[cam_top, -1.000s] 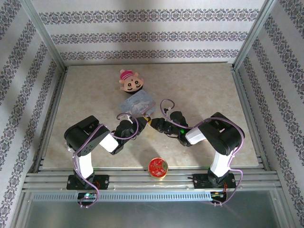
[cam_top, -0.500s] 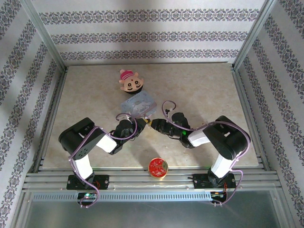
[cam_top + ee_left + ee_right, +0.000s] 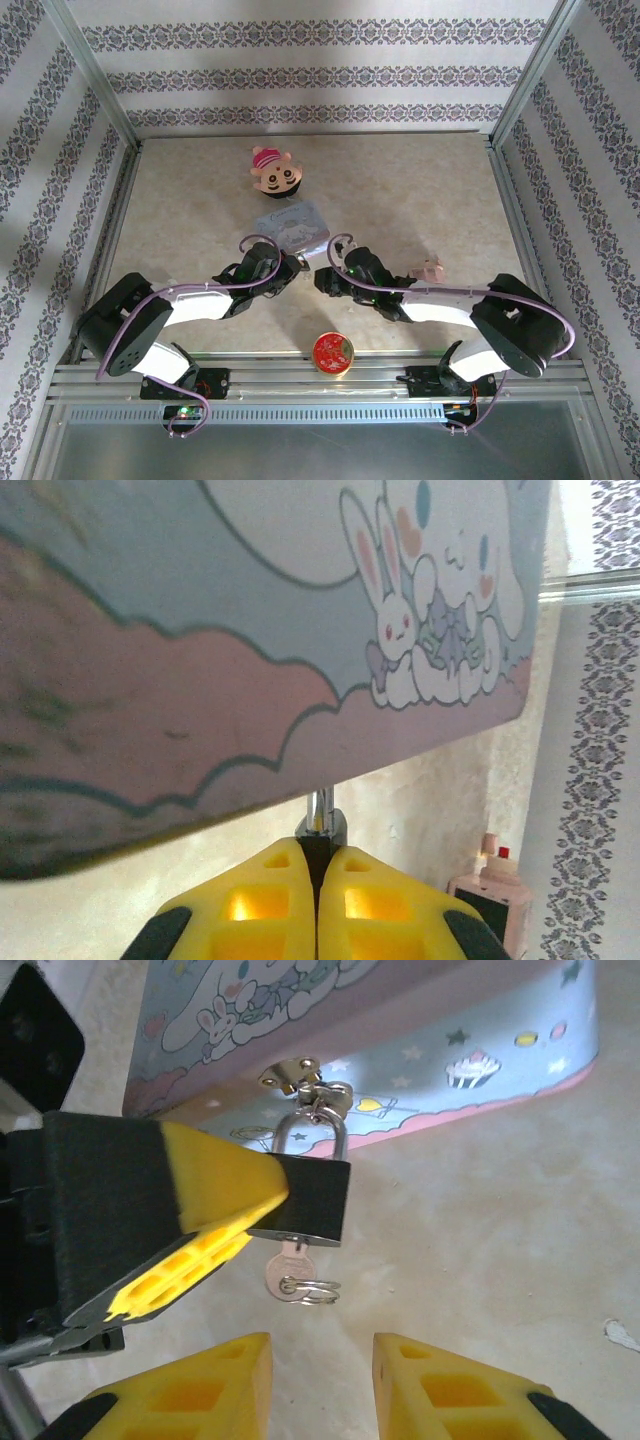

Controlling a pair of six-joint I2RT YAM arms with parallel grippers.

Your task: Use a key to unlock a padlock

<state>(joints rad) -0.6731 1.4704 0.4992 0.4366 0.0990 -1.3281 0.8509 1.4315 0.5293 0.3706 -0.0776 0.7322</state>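
Observation:
The dark padlock [image 3: 318, 1198] hangs by its silvery shackle [image 3: 312, 1132] from the hasp of the pastel-blue cartoon tin [image 3: 470, 1050]. My left gripper [image 3: 320, 845] is shut on the padlock body [image 3: 322, 827], and its yellow fingers [image 3: 215, 1195] reach in from the left in the right wrist view. The key [image 3: 289, 1269] sticks out of the padlock's underside with a small wire ring on it. My right gripper [image 3: 322, 1380] is open just below the key, not touching it. From above, the left gripper [image 3: 289, 268] and the right gripper [image 3: 321, 281] face each other across a small gap near the tin's [image 3: 292, 226] near edge.
A doll's head [image 3: 277, 174] lies behind the tin. A red round lid [image 3: 332, 352] sits at the near table edge between the arm bases. A small pink toy [image 3: 430, 269] rests just behind the right forearm. Patterned walls enclose the table.
The right gripper has opened and drawn back from the key, which stays in the padlock. The left gripper has tightened on the padlock. Both arms have spread, elbows swinging outward.

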